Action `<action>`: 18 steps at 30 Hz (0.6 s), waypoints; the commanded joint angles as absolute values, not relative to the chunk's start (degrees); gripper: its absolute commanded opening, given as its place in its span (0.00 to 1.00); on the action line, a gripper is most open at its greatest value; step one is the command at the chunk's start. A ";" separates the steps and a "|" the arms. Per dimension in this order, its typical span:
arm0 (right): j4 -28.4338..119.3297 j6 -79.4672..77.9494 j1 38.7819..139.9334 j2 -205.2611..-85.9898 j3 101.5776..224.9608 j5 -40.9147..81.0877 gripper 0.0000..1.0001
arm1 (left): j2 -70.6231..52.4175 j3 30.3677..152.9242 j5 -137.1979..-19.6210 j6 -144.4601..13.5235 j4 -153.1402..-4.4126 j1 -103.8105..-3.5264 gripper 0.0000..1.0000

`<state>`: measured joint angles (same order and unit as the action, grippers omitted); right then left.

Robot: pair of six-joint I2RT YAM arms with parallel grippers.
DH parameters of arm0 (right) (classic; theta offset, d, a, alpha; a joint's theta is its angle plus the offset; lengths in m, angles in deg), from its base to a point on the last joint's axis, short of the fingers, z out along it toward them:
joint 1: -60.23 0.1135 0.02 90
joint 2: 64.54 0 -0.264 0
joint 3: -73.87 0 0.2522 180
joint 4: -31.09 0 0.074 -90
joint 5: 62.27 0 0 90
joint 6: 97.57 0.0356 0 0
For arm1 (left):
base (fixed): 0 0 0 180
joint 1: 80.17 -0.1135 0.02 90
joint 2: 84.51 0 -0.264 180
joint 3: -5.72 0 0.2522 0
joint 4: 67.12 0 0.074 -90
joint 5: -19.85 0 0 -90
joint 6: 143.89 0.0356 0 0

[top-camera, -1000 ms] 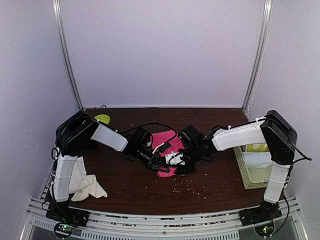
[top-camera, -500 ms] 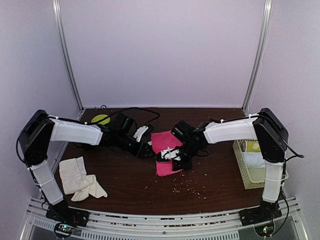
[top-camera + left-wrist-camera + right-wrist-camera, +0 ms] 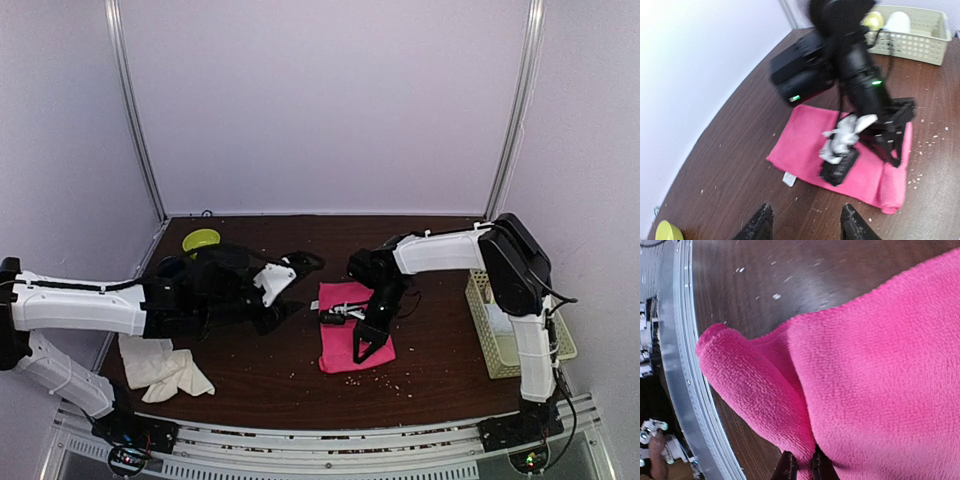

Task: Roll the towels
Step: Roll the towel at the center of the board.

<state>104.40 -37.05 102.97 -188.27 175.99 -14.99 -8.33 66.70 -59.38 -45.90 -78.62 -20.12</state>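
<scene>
Top view: the pink towel (image 3: 350,335) lies mostly flat at the middle of the surface (image 3: 300,385), with the right gripper (image 3: 365,348) down on its near part. The left gripper (image 3: 288,308) hangs just left of the towel, clear of it. The cream towel (image 3: 160,365) sits crumpled at the near left, partly under the left arm and unrolled. A basket (image 3: 483,335) stands at the right. Left wrist view: the left gripper's (image 3: 805,225) jaws stand spread with nothing between them, pointed at the pink towel (image 3: 805,142), whose far right edge is turned up into a small fold beneath the right arm. Right wrist view: the right gripper's (image 3: 801,466) jaws are pressed together, pinching the pink towel (image 3: 880,365) at the base of that doubled-over lip. Judged step: starting the roll of the pink towel, with the first turn formed. The next move probably calls for carrying this lip across the flat cloth while keeping it tight, the free left jaws steadying the other end.
</scene>
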 commanded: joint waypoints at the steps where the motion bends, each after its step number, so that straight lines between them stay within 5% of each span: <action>1: 104.83 -27.70 96.84 -195.98 182.30 -14.73 0.04 | -5.73 67.49 -57.77 -36.30 -74.07 -14.33 0.48; 7: 104.79 -24.71 94.34 -201.16 187.19 -16.61 0.02 | 6.27 73.43 -61.56 -34.29 -75.65 -11.14 0.45; 18: 106.34 -27.92 94.25 -200.98 185.69 -18.06 0.03 | 23.46 79.90 -50.32 -27.41 -67.70 -10.03 0.44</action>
